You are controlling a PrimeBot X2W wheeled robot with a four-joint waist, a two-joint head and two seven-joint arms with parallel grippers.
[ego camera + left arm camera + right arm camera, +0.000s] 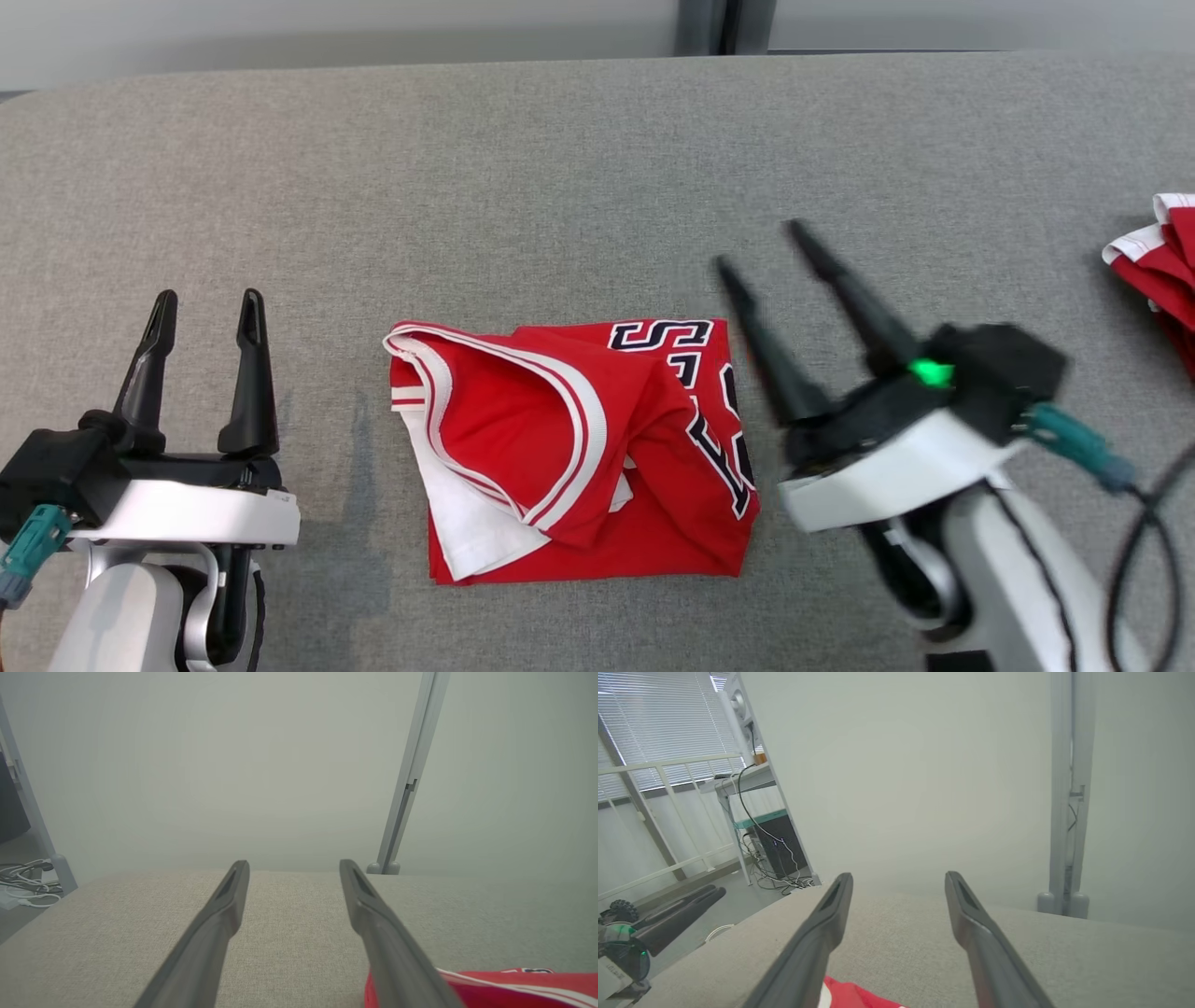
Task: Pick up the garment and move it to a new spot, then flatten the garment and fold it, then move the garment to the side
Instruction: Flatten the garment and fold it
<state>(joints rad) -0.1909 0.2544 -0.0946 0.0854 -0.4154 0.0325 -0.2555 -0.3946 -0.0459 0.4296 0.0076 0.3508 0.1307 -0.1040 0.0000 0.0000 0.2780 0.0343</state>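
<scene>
Garment [597,467], a red jersey, lies folded into a flat packet on the grey table [560,168]. Its long axis runs left-right across the robot; the white-trimmed opening faces the left end and the lettering sits at the far right corner. Left gripper [209,299] is well left of the garment, jaws released and empty. Right gripper [760,247] is just beside its right edge, blurred, jaws spread and grasping nothing. A second red garment [1162,271] lies far right of it.

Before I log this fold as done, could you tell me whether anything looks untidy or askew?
Yes: the red jersey is folded unevenly. Its white-trimmed opening lies bunched across the top, and white fabric pokes out at the lower left corner in the head view.
</scene>
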